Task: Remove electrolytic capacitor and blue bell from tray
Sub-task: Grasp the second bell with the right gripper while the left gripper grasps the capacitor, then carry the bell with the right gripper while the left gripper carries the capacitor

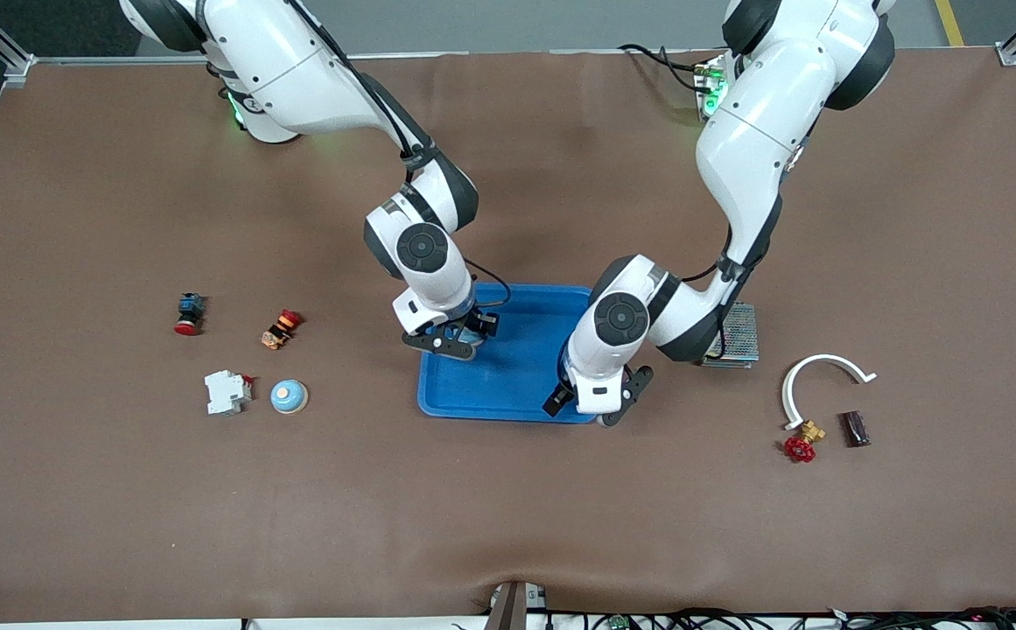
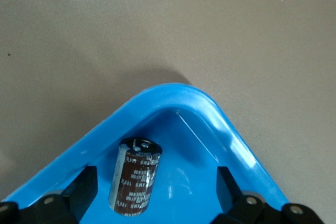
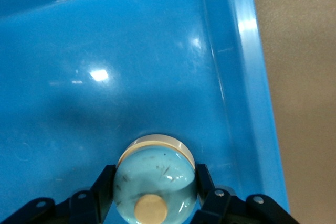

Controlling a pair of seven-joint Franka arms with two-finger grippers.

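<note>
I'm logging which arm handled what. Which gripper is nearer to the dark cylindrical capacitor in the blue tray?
Left. The left gripper is open, its fingers on either side of the dark cylindrical capacitor in the blue tray's corner. The right gripper, over the tray's right-arm end, grips a light-blue domed bell.

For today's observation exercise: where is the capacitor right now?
The capacitor lies in a corner of the blue tray, between the left gripper's open fingers.

A dark capacitor (image 2: 135,177) lies in the blue tray's corner (image 2: 205,106), apparently untouched between the left claw's (image 2: 157,192) spread fingers (image 2: 84,187).
</note>
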